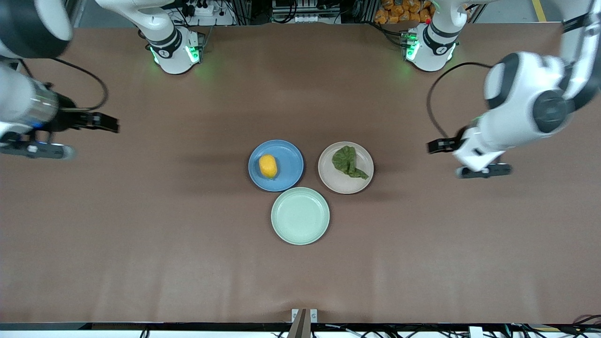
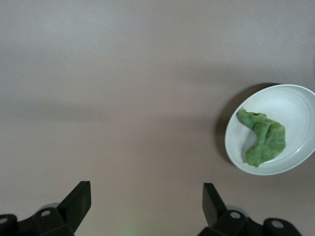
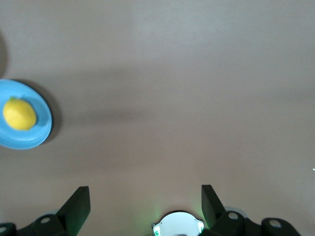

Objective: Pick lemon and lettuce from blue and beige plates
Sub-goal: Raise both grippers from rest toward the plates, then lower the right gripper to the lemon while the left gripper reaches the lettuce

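A brown table point(image 1: 141, 234) fills the scene, with three plates grouped near its middle. The lemon point(image 1: 268, 166) lies on the blue plate point(image 1: 291, 155), and the lettuce point(image 1: 348, 162) on the beige plate point(image 1: 364, 180); a mint-green plate point(image 1: 300, 216) sits nearer the front camera, touching neither item. The left gripper point(image 2: 142, 201) is held over bare table toward the left arm's end, fingers spread apart and empty. The right gripper point(image 3: 142, 201) is likewise held wide open over the right arm's end. Nothing is grasped yet, so the approach appears to be in hand. Next, each gripper would need to be carried over its plate and lowered around its item.
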`<control>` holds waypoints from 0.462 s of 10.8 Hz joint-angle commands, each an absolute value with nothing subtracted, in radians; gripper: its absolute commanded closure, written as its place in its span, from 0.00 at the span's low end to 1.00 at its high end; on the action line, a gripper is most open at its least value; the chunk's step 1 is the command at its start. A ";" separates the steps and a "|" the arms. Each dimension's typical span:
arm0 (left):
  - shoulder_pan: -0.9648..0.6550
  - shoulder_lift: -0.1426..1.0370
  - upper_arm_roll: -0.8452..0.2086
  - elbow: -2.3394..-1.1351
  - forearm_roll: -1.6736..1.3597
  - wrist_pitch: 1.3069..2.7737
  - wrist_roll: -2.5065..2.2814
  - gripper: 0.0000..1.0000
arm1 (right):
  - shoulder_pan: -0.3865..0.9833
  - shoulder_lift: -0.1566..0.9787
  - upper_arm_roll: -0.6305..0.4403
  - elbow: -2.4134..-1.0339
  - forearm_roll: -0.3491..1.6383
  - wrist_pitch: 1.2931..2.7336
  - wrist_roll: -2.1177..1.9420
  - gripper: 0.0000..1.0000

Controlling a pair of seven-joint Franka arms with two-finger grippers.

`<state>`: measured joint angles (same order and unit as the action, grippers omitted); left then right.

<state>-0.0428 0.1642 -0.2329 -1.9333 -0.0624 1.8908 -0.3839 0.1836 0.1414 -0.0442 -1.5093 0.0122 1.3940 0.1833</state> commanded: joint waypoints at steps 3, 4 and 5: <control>-0.233 0.302 -0.238 -1.944 -0.068 2.066 -0.710 0.00 | 0.307 0.302 -0.048 -1.485 0.090 1.497 0.198 0.00; -0.250 0.331 -0.239 -1.942 -0.069 2.107 -0.736 0.00 | 0.345 0.322 -0.048 -1.491 0.097 1.541 0.201 0.00; -0.286 0.359 -0.238 -1.941 -0.069 2.152 -0.773 0.00 | 0.369 0.357 -0.048 -1.490 0.106 1.558 0.202 0.00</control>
<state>-0.2551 0.3248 -0.2452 -1.9525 -0.0624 2.1049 -0.7245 0.3338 0.3056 -0.0407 -1.5129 0.0811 1.5423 0.1949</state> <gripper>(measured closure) 0.000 0.000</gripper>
